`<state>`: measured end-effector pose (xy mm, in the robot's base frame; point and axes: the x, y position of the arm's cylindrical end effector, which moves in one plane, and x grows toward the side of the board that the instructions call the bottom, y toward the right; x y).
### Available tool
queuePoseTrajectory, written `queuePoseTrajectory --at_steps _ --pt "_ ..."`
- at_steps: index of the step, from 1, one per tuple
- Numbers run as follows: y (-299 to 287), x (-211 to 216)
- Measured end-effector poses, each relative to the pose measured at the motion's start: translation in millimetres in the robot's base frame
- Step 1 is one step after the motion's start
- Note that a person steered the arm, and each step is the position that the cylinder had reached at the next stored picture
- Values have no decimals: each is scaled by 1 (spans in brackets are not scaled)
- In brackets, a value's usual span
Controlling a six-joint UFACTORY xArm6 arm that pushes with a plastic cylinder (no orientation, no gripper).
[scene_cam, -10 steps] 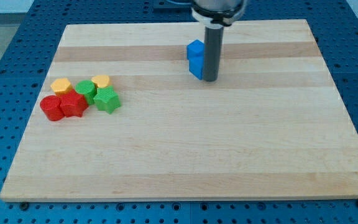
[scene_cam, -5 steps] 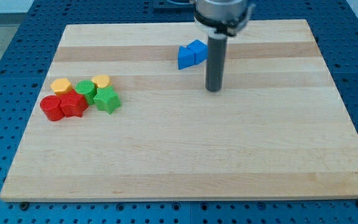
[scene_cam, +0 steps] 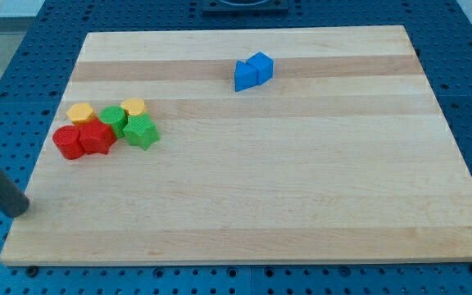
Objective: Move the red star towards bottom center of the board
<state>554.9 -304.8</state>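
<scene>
The red star [scene_cam: 97, 137] lies in a cluster at the view's left on the wooden board [scene_cam: 301, 180]. Touching it on its left is a red round block [scene_cam: 68, 142]. Above it sit a yellow block [scene_cam: 80, 112], a green block [scene_cam: 113, 118] and a yellow block [scene_cam: 133, 106]. A green star [scene_cam: 141, 131] is on its right. My tip [scene_cam: 16, 211] is at the board's left edge, below and left of the cluster, well apart from every block.
Two blue blocks [scene_cam: 253, 70] sit together near the view's top centre. The board rests on a blue perforated table [scene_cam: 6, 74].
My tip moved from beside the blue blocks at the top centre, down and far left to the board's left edge. The blue blocks were pushed and turned up-left earlier.
</scene>
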Motion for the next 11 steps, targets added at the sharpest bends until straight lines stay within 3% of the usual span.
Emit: queuePoseTrajectory --at_steps 6,8,9,11 --pt "1 -95" --pt "86 -124" --pt "125 -125" --pt "127 -75"
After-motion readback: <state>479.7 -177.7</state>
